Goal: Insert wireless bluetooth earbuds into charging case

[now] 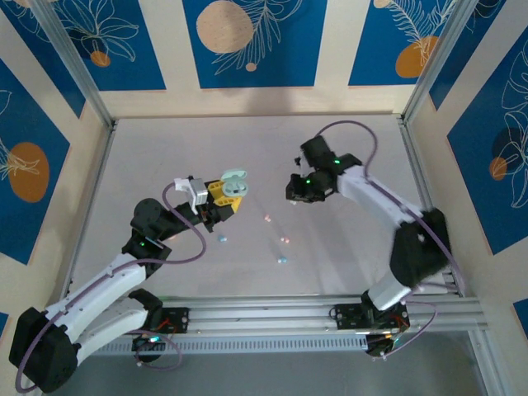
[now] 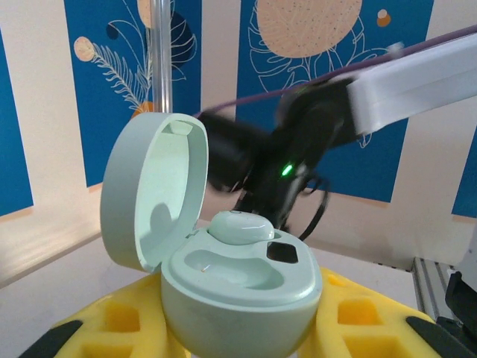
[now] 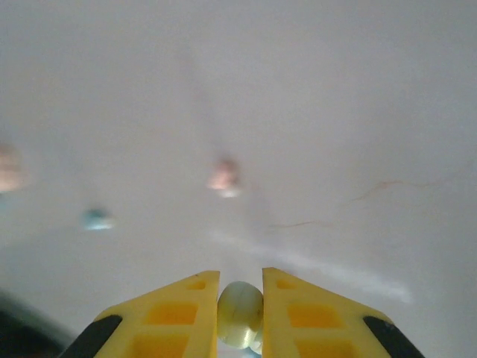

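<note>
Left gripper: the left gripper [image 2: 240, 332] is closed narrowly on the lower half of a mint-green oval plastic charging case [image 2: 246, 291], with a yellow finger [image 2: 112, 321] on either side of it.
Case: held up off the white tabletop [image 1: 165, 157], with its rounded lid [image 2: 153, 190] hinged open and standing upright on the left of the left wrist view.
Seated bud: one glossy mint-green earbud [image 2: 240, 227] sits in the far well of the case. The well nearer the lid is an unfilled hollow.
Right gripper: the right gripper [image 3: 240, 297] is pinched tight on a small pale-green glossy earbud [image 3: 240, 313], gripped between its yellow fingertips above the tabletop.
Loose buds: a tiny pink earbud [image 1: 285, 241] and a light blue earbud [image 1: 281, 259] lie close together on the tabletop, nearer the arm bases than either gripper. A pale blue earbud [image 1: 221, 239] lies apart from them, below the left gripper in the top view.
Spacing: in the top view the two grippers are level with each other at mid-tabletop, clearly apart, and the case is just left of centre.
</note>
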You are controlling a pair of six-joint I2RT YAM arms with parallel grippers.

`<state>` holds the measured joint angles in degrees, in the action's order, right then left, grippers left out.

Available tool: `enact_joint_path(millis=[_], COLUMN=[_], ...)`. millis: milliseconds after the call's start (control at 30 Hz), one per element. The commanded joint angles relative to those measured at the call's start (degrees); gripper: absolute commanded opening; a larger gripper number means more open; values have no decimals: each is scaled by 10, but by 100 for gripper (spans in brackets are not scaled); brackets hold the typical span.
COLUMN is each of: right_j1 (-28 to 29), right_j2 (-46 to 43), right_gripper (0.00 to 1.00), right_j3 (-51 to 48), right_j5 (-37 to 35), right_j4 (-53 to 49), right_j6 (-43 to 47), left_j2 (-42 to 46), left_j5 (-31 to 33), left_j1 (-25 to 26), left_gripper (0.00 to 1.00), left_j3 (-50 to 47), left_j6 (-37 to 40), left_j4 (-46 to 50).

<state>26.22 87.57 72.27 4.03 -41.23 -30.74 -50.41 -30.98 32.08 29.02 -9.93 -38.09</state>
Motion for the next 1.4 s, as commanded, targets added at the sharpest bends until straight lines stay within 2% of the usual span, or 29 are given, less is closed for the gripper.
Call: enact_joint_path(millis=[0, 133, 300, 533, 700, 900, 1367], right_j1=[-10, -10, 20, 113, 148, 163, 178], right_j2=[-85, -154, -194, -156, -132, -123, -99], right_gripper=[19, 19, 19, 19, 20, 20, 20], right_j3=[-28, -30, -28, 15, 32, 46, 70], right_j5=[145, 226, 264, 220, 194, 150, 138], right_j4=[79, 141, 217, 262, 283, 244, 206], right_j6=[-62, -115, -167, -179, -179, -165, -151], left_j2=[-8, -35, -60, -78, -78, -80, -78], left_j5=[8, 1, -9, -10, -6, -2, 5], left_j1=[6, 6, 8, 23, 28, 30, 30], left_gripper=[30, 30, 30, 30, 30, 30, 30], left_j3=[-4, -1, 0, 4, 7, 7, 8], left_j6=[9, 8, 12, 26, 31, 29, 20], left_j4=[-17, -35, -62, -71, -64, -68, -75])
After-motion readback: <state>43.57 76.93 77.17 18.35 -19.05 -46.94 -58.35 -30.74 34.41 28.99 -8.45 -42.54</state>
